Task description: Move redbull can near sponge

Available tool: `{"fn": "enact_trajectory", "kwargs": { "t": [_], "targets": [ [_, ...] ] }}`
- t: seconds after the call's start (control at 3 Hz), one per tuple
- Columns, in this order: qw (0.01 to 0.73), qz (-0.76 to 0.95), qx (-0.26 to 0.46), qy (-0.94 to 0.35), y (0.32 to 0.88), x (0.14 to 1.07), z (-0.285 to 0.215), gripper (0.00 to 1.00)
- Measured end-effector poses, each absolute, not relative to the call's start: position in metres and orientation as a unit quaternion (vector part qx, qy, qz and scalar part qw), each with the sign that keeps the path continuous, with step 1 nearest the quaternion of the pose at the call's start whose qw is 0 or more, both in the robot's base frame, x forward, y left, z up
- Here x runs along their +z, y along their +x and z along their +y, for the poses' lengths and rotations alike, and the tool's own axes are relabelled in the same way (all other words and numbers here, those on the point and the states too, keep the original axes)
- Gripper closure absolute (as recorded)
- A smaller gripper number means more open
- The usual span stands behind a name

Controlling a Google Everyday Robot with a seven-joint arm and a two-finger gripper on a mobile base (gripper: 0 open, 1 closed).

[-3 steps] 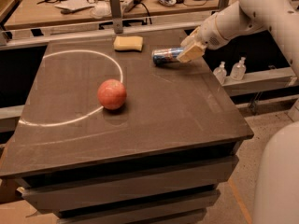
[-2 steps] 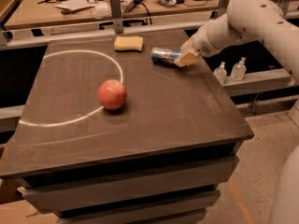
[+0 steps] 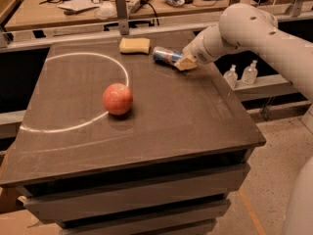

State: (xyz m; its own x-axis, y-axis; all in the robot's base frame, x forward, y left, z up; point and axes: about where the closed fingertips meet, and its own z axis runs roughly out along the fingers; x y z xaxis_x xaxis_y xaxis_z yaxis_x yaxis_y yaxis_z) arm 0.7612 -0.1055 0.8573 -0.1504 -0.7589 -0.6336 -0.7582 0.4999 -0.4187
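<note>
The redbull can (image 3: 165,56), blue and silver, lies on its side at the far right of the dark table (image 3: 161,126), its left end a short way right of the pale yellow sponge (image 3: 135,45). My gripper (image 3: 185,61), with tan padded fingers (image 3: 188,63), reaches in from the right and is shut on the can's right end. I cannot tell whether the can rests on the table or hangs just above it.
A red-orange apple (image 3: 118,99) sits left of centre on a white chalk circle (image 3: 98,62). A metal post (image 3: 122,13) stands behind the sponge. A cluttered bench (image 3: 88,4) runs behind the table. Two small bottles (image 3: 242,75) stand on a ledge to the right.
My gripper has moved left with the can, bringing it closer to the sponge. The apple and sponge have not moved.
</note>
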Motion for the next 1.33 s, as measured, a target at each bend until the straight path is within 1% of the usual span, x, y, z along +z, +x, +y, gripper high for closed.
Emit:
{"fn": "enact_trajectory", "kwargs": {
  "t": [0.33, 1.0, 1.33],
  "targets": [
    [0.429, 0.753, -0.003, -0.498, 0.772, 0.860, -0.091, 0.98],
    [0.432, 0.749, 0.014, -0.502, 0.781, 0.860, -0.078, 0.53],
    [0.436, 0.746, 0.027, -0.503, 0.782, 0.860, -0.072, 0.22]
  ]
}}
